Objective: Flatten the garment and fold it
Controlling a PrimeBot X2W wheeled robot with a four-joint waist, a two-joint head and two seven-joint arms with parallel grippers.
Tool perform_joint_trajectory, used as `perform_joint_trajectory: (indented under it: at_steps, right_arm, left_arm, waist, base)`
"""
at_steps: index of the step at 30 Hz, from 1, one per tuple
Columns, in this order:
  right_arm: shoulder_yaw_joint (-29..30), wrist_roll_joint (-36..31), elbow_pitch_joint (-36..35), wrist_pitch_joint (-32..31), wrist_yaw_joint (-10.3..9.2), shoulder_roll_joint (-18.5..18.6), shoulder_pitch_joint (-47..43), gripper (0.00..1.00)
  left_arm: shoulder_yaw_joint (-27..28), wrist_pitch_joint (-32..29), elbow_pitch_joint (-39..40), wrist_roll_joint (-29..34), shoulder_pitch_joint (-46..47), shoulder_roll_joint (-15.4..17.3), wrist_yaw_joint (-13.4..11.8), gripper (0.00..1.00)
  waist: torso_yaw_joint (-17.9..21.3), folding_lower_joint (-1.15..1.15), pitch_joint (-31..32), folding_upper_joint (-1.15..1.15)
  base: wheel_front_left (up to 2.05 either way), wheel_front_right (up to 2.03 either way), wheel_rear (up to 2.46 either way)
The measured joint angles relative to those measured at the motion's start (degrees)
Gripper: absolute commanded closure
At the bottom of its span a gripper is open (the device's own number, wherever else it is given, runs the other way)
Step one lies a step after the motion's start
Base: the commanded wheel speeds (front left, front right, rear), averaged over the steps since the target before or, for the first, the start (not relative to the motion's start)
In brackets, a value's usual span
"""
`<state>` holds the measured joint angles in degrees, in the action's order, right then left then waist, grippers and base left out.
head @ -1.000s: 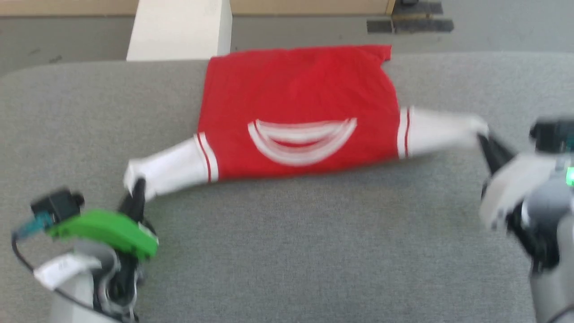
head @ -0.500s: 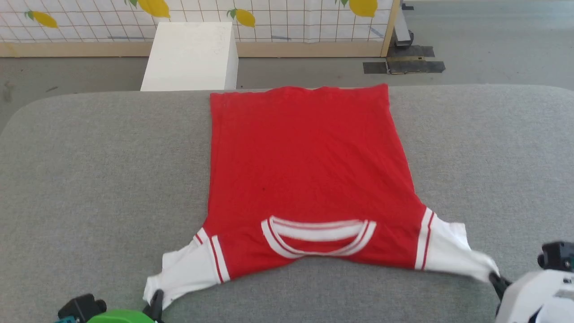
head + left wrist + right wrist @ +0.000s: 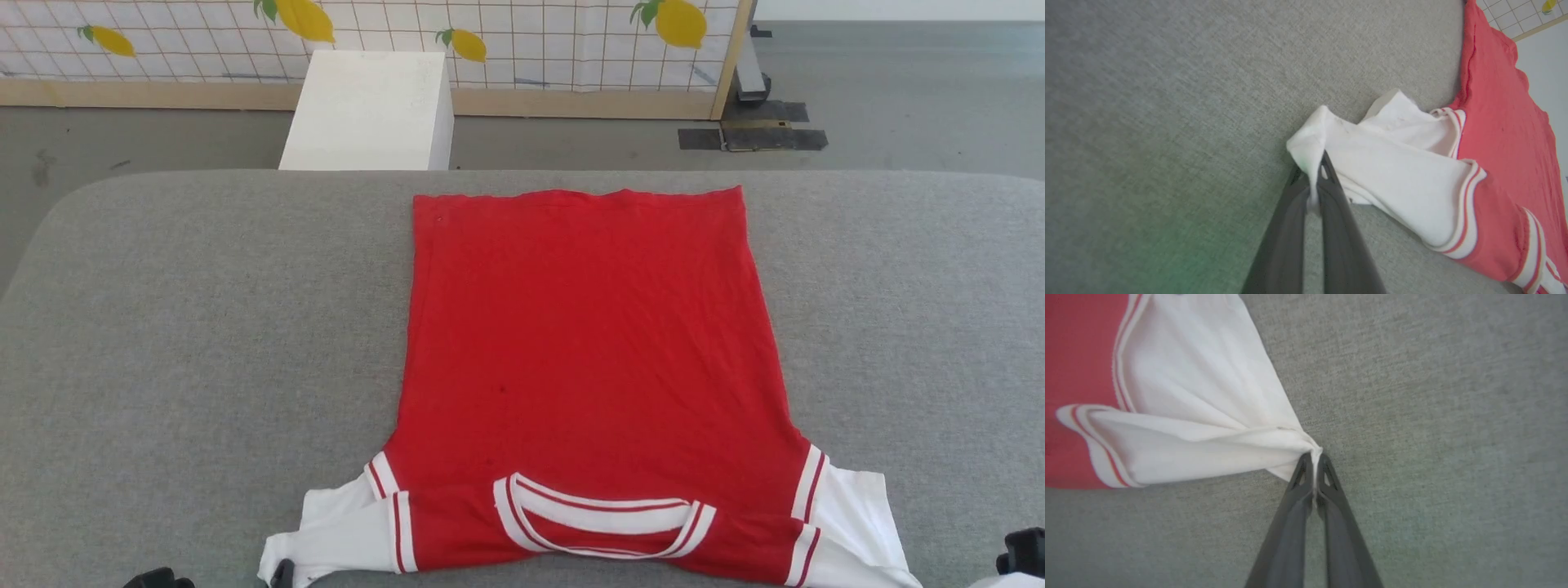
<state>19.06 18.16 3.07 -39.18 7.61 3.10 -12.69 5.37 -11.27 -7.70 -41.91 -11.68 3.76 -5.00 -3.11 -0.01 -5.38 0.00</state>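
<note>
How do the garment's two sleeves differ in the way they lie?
The left sleeve is crumpled, its layers apart; the right sleeve fans out smoother. The left sleeve looks slack, the right sleeve is drawn into pleats. Both are white, pinched by the left gripper and right gripper.

The left gripper [image 3: 1312, 171] pinches the white sleeve tip of the garment [image 3: 1494, 163] between its closed fingers [image 3: 1286, 237], red body spreading rightward over the grey table [image 3: 1167, 122].
</note>
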Motion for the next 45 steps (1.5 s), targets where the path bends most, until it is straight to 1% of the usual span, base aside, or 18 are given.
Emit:
perform_joint_trajectory:
  at_steps: [1,2,5,9,13,17,21,27,32,35,40,42,45]
  right_arm:
    - [-0.26,0.02,0.18,1.47,0.00,0.00,-0.24,0.37]
    - [-0.44,0.25,0.31,3.02,-0.01,0.00,-0.31,0.00]
    - [-0.93,0.34,-0.04,7.28,-0.01,-0.03,-0.26,0.00]
    - [-1.96,-2.01,-3.32,13.34,-0.03,-0.24,1.15,0.00]
    - [-2.61,-5.34,-5.70,19.51,-0.03,-0.22,6.43,0.00]
    - [-3.20,-8.20,-5.39,23.68,-0.03,-0.23,13.01,0.00]
    - [-4.11,-9.09,-1.03,27.39,-0.03,1.21,23.00,0.00]
    - [-4.82,-10.14,9.96,29.34,-0.03,6.10,38.36,0.00]
    - [-6.62,-10.83,18.89,26.98,-0.03,10.56,50.29,0.00]
    - [-7.15,-11.21,23.23,23.58,-0.03,12.55,56.12,0.00]
    - [-9.57,-11.61,28.28,13.82,-0.03,14.95,63.40,0.00]
    - [-9.58,-11.80,29.55,9.68,-0.03,15.55,65.57,0.00]
    - [-8.56,-13.89,30.98,2.34,-0.03,16.10,67.95,0.00]
  left_arm:
    - [-0.07,0.36,0.03,-0.26,0.00,0.00,0.42,1.00]
    - [-0.21,0.65,0.04,-0.22,0.00,0.01,0.42,1.00]
    - [-0.71,1.14,0.43,0.71,0.08,0.21,0.42,1.00]
    - [-1.26,1.54,1.46,0.80,0.27,0.25,0.45,1.00]
    - [-2.44,1.59,2.94,1.19,0.65,0.27,0.45,1.00]
    - [-3.35,1.59,4.39,1.19,1.62,0.26,0.49,1.00]
    - [-4.45,1.63,5.66,1.19,2.91,0.23,0.98,1.00]
    - [-6.75,2.11,6.86,1.16,5.62,0.04,1.48,1.00]
    - [-8.75,3.25,6.80,0.97,7.75,-0.18,1.97,1.00]
    - [-9.95,4.31,6.67,0.49,9.05,-0.23,2.37,1.00]
    - [-11.84,6.06,6.47,-1.09,11.33,-0.34,3.50,1.00]
    - [-12.35,6.66,6.43,-1.98,12.04,-0.37,3.80,1.00]
    - [-13.26,7.65,6.47,-2.59,12.83,-0.43,4.30,1.00]
  waist:
    - [-0.12,0.00,0.06,0.00]
    - [-0.24,0.00,0.13,0.00]
    - [-0.55,0.00,0.27,0.00]
    - [-1.04,0.00,0.13,0.00]
    - [-1.85,0.00,-0.54,0.00]
    - [-2.77,0.00,-1.77,0.00]
    - [-3.73,0.00,-3.85,0.00]
    - [-5.71,0.01,-7.86,0.00]
    - [-7.90,0.01,-12.09,0.00]
    - [-9.25,0.01,-14.81,0.00]
    - [-11.54,0.01,-19.39,0.00]
    - [-12.39,0.01,-20.90,0.00]
    - [-13.69,0.01,-23.01,0.00]
  base:
    - [0.00,0.00,0.00]
    - [0.00,0.00,0.00]
    - [0.00,0.00,0.00]
    - [0.00,0.00,0.00]
    - [0.00,0.00,0.00]
    - [0.00,0.00,0.00]
    - [0.00,0.00,0.00]
    - [0.00,0.00,0.00]
    - [0.00,0.00,0.00]
    - [0.00,0.00,0.00]
    - [0.00,0.00,0.00]
    - [0.00,0.00,0.00]
    - [0.00,0.00,0.00]
